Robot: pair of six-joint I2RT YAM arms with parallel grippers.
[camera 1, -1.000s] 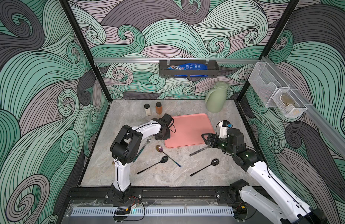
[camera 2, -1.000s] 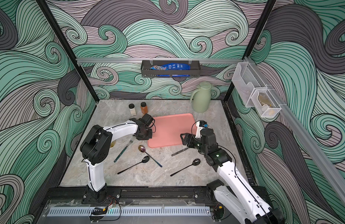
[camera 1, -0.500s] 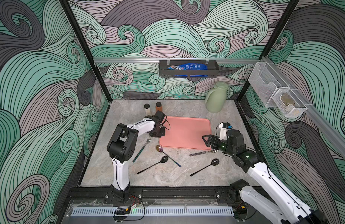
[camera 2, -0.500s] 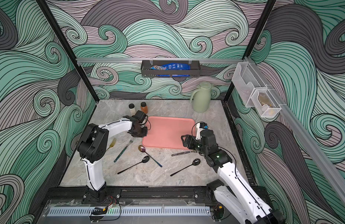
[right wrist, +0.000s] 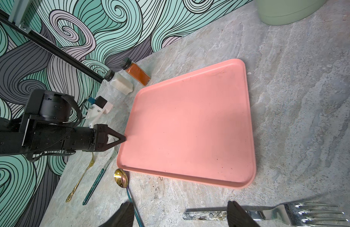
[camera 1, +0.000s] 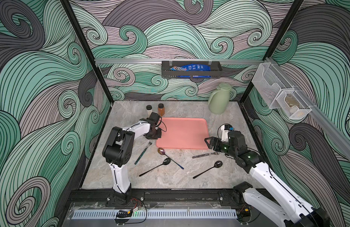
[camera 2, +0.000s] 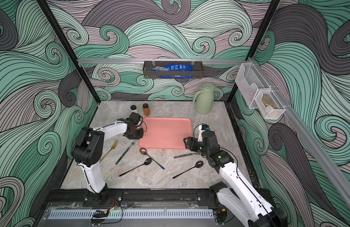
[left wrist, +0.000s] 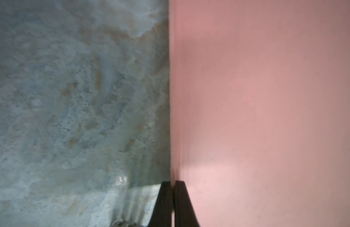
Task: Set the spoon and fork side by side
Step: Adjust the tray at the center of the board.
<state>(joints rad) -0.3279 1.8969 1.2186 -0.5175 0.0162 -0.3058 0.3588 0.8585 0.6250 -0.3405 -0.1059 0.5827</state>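
My left gripper (camera 1: 157,135) (left wrist: 172,182) is shut on the left rim of the pink tray (camera 1: 182,135) (left wrist: 268,98). My right gripper (camera 1: 208,141) (right wrist: 181,216) stands open just off the tray's front right corner, low over the handle of a marbled-handled fork (camera 1: 204,155) (right wrist: 268,215). A teal-handled fork (camera 1: 143,150) (right wrist: 97,180) lies left of a shiny spoon with a blue handle (camera 1: 161,151) (right wrist: 121,177). A gold fork (camera 2: 109,150) lies further left. Two black spoons (camera 1: 156,167) (camera 1: 207,170) lie nearer the front.
Two spice jars (camera 1: 149,110) (camera 1: 161,109) stand behind the tray's left corner. A green jug (camera 1: 218,100) stands at the back right. A wall basket with a blue packet (camera 1: 191,68) hangs on the back rail. Clear bins (camera 1: 278,96) hang on the right wall.
The left gripper has drawn the tray leftward and turned it square to the table. The right gripper and most of the cutlery have stayed where they were, but the marbled-handled fork has swung round a little, its right end toward the front.
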